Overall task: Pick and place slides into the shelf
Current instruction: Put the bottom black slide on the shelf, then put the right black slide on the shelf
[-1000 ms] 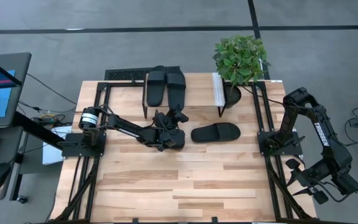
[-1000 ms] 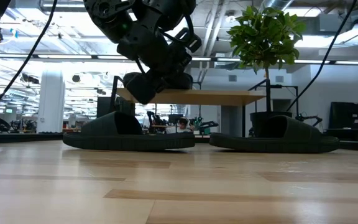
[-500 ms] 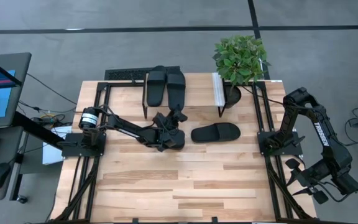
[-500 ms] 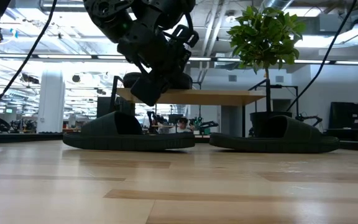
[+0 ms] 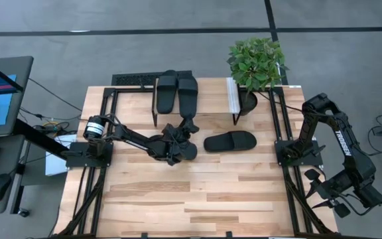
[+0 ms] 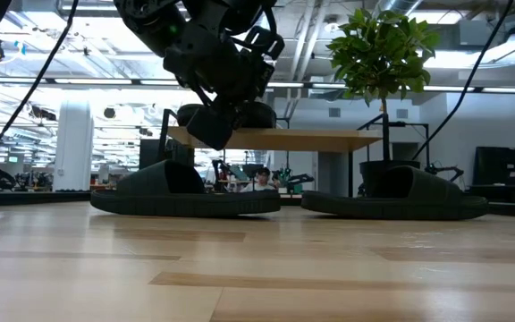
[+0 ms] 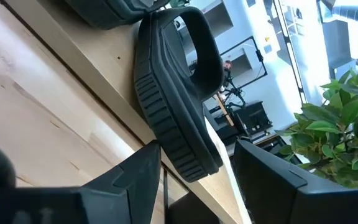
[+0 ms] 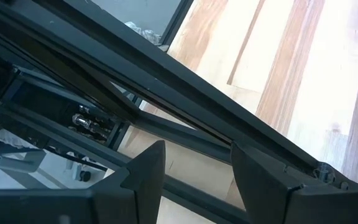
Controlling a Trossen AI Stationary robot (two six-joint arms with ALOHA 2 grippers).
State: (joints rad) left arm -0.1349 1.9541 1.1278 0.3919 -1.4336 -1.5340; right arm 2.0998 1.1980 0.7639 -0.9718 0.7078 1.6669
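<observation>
Two black slides (image 5: 166, 91) (image 5: 188, 89) lie side by side on their soles on the left part of the light-wood shelf (image 5: 211, 96). A third slide (image 5: 229, 141) lies flat on the table in front of the shelf. The fourth slide (image 6: 186, 192) rests on the table, mostly under my left gripper (image 5: 188, 127). That gripper hovers above it, open and empty, its fingers pointing toward the shelf. In the left wrist view, a shelf slide (image 7: 179, 93) lies ahead of the open gripper (image 7: 197, 183). My right gripper (image 8: 197, 180) is open, parked at the table's right edge.
A potted plant (image 5: 257, 63) stands at the shelf's right end, beside the pale strip (image 5: 233, 96). Black metal frames (image 5: 98, 166) (image 5: 290, 166) run along the table's left and right sides. The bare planks (image 5: 197, 199) nearer the front hold nothing.
My left gripper has risen slightly above the slide on the table and tipped a little more toward the shelf. It stays open. The slides have not moved.
</observation>
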